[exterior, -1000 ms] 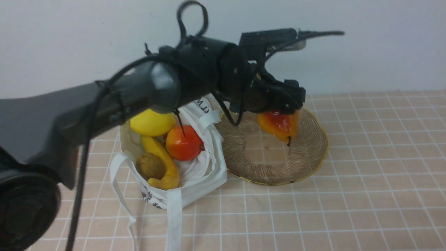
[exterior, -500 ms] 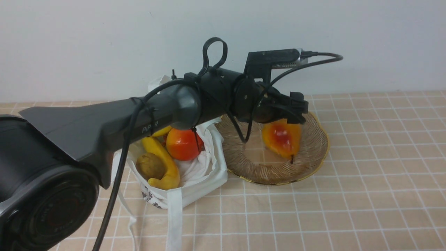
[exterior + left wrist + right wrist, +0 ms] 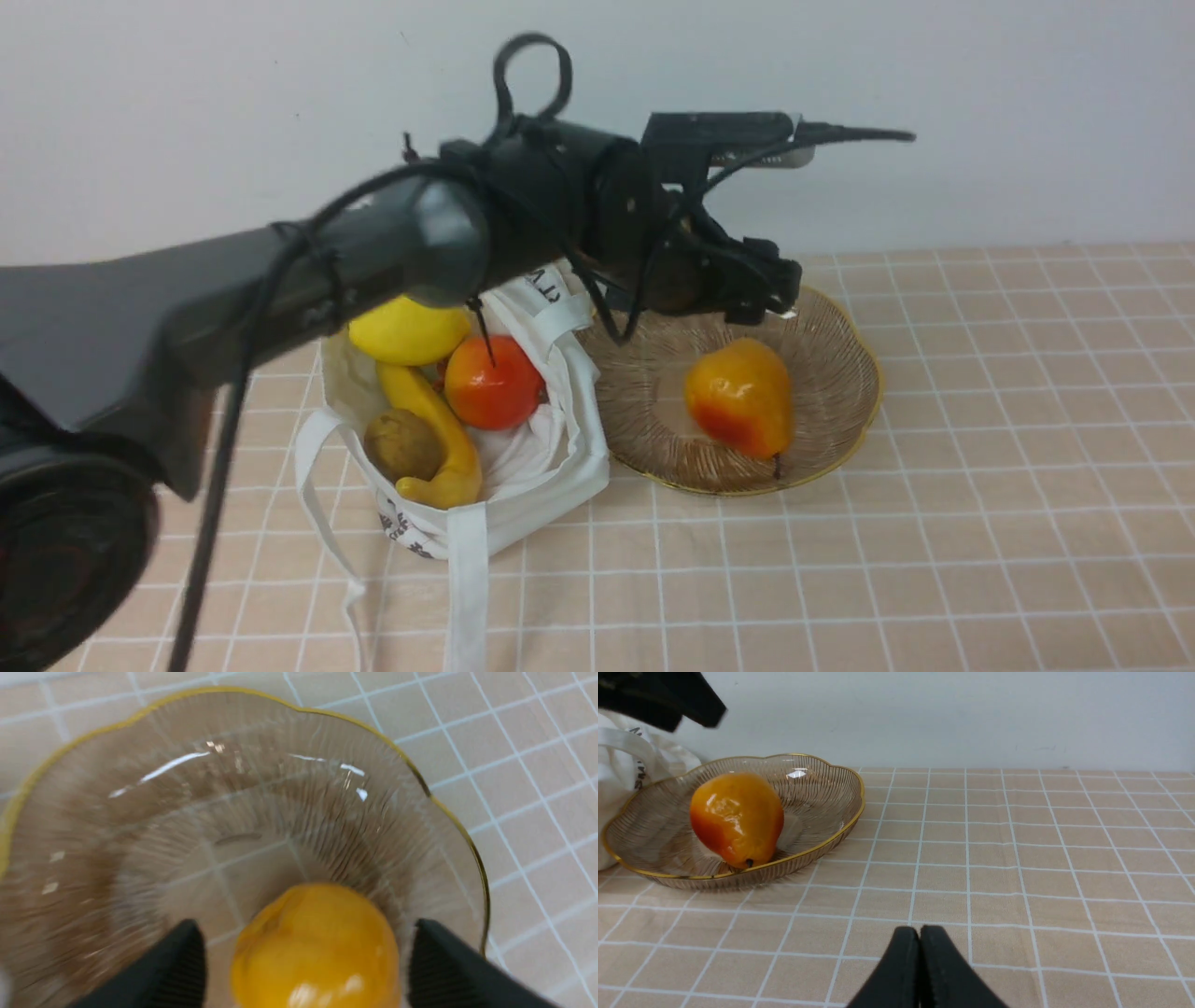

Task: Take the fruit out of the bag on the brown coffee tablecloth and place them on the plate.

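Note:
The orange-red pear point(image 3: 742, 397) lies free in the ribbed glass plate point(image 3: 840, 411); it also shows in the left wrist view point(image 3: 315, 947) and the right wrist view point(image 3: 735, 819). My left gripper point(image 3: 761, 299) hovers open above the plate's far side, its fingers point(image 3: 184, 961) wide on either side of the pear below, not touching it. The white bag point(image 3: 551, 476) stands left of the plate and holds the lemon point(image 3: 406, 331), the red-orange round fruit point(image 3: 493, 381), the banana point(image 3: 434, 429) and the brown kiwi point(image 3: 403, 446). My right gripper point(image 3: 920, 933) is shut and empty, low over the tablecloth point(image 3: 1017, 858).
The bag's long white straps point(image 3: 467, 588) trail forward over the cloth. A pale wall point(image 3: 980, 121) stands right behind the plate and bag. The left arm's cable loop point(image 3: 527, 70) rises above its wrist.
My left gripper went down to the pear in the plate, then rose back. The pear now lies free in the plate, rolled a little forward.

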`<control>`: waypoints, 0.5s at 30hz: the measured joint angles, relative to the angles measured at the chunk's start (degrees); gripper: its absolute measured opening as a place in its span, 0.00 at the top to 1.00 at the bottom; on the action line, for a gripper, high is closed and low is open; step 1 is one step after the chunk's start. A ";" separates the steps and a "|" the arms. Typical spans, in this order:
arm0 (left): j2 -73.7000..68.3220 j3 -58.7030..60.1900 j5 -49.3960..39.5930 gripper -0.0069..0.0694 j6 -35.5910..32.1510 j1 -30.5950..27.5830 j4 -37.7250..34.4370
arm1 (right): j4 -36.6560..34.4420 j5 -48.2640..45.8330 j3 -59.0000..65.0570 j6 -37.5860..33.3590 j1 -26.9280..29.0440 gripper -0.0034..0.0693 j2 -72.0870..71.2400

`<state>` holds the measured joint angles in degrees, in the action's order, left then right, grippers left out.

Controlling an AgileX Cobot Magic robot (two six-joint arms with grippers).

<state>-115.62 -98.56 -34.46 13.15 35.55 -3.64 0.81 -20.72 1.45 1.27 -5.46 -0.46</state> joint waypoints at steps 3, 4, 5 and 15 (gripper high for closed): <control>5.60 0.00 -7.82 0.59 -2.39 -0.64 2.67 | 0.00 0.00 0.00 0.00 0.00 0.97 0.00; 9.09 0.00 -11.67 0.71 -3.99 -0.88 4.14 | 0.00 0.00 0.00 0.00 0.00 0.97 0.00; 11.61 0.00 -14.88 0.79 -5.16 -1.03 5.49 | 0.00 0.00 0.00 0.00 0.00 0.97 0.00; 33.64 9.74 -29.54 0.92 -9.39 -1.56 17.73 | 0.00 0.00 0.00 0.00 0.00 0.97 0.00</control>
<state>-81.99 -88.83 -64.00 3.76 33.99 14.09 0.81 -20.72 1.45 1.27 -5.46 -0.46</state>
